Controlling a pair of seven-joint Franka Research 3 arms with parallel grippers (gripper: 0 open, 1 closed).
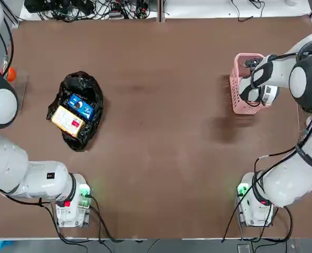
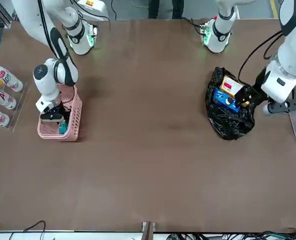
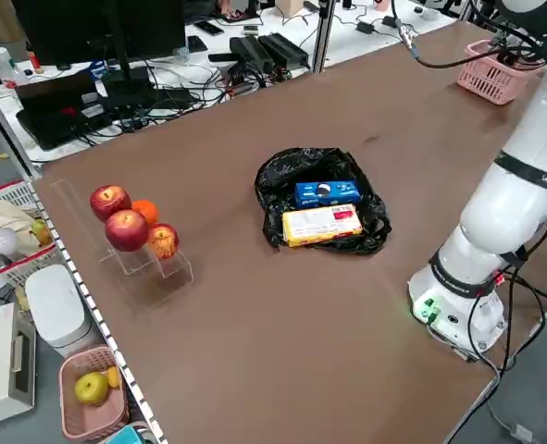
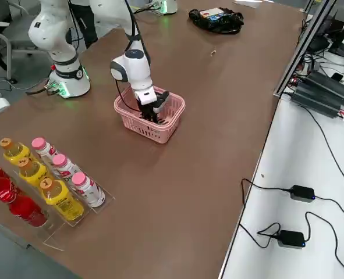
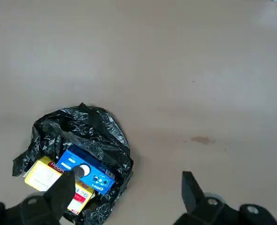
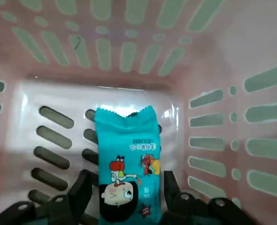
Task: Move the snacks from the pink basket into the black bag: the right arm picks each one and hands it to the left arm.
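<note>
Table: broad brown tabletop (image 1: 156, 132) carries both arms, with the bag well away from the right tool and the basket right under it.
Left arm: large white jointed left arm ends in a dark left gripper (image 5: 129, 199) that hangs above the table beside the bag, fingers spread wide and holding nothing.
Right arm: large white jointed right arm reaches down so its dark right gripper (image 6: 122, 190) sits inside the basket, fingers (image 6: 79, 190) partly drawn in on either side of the last packet; whether they already pinch it I cannot tell.
Black bag: glossy, wrinkled black plastic bag (image 1: 76, 108) lies open just beside the left tool and far from the right one.
Pink basket: small rectangular pink plastic basket with slotted sides (image 4: 138, 119) surrounds the right tool's fingertips.
Yellow packet: flat yellow-orange packet with red marks (image 1: 67, 120) lies in the bag, so this one looks delivered.
Blue packet: blue packet with white marks (image 1: 81, 106) lies in the bag touching the yellow one, also delivered by the look of it.
Teal packet: small teal packet with a cartoon face (image 6: 126, 166) lies flat on the basket floor between the right tool's fingers.
Progress: two of three snacks appear done; the teal one has yet to be lifted, handed to the left tool and dropped in the bag.
</note>
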